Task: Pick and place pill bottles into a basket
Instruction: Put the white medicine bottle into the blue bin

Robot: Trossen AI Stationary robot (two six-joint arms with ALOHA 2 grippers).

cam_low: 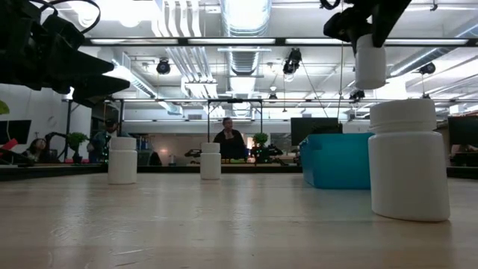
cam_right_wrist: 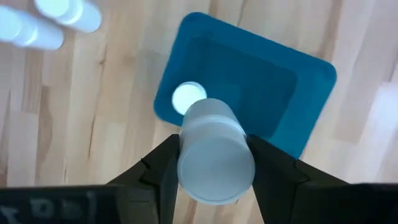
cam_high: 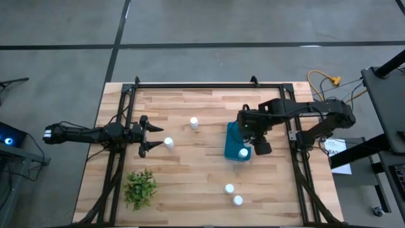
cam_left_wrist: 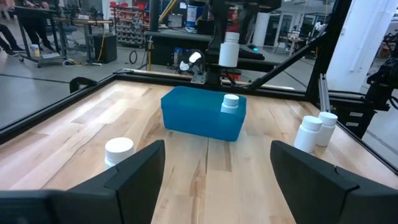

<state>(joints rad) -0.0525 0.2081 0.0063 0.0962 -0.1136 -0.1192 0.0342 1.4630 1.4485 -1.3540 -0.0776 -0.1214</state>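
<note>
The teal basket (cam_high: 233, 140) stands right of the table's middle, with one white pill bottle (cam_high: 243, 152) upright inside it. My right gripper (cam_right_wrist: 214, 167) hangs over the basket, shut on another pill bottle (cam_low: 370, 63). My left gripper (cam_high: 150, 136) is open at the table's left, level, pointing at a bottle (cam_high: 168, 142) that stands just ahead of its fingers. Another bottle (cam_high: 194, 123) stands toward the far side. Two more bottles (cam_high: 230, 188) (cam_high: 238, 200) stand near the front edge. My right gripper pinches the bottle's upper end (cam_right_wrist: 214, 163) between its two fingers, one on each side. The fingers come from above, pointing down. The bottle hangs upright below them, clear of the basket (cam_right_wrist: 261, 74) and above its opening.
A green leafy plant (cam_high: 140, 187) sits at the front left. A black metal frame (cam_high: 209, 84) runs along the table's far and side edges. In the low view a person (cam_low: 228, 138) shows far behind the table. Two bottles stand between the basket and my left gripper.
</note>
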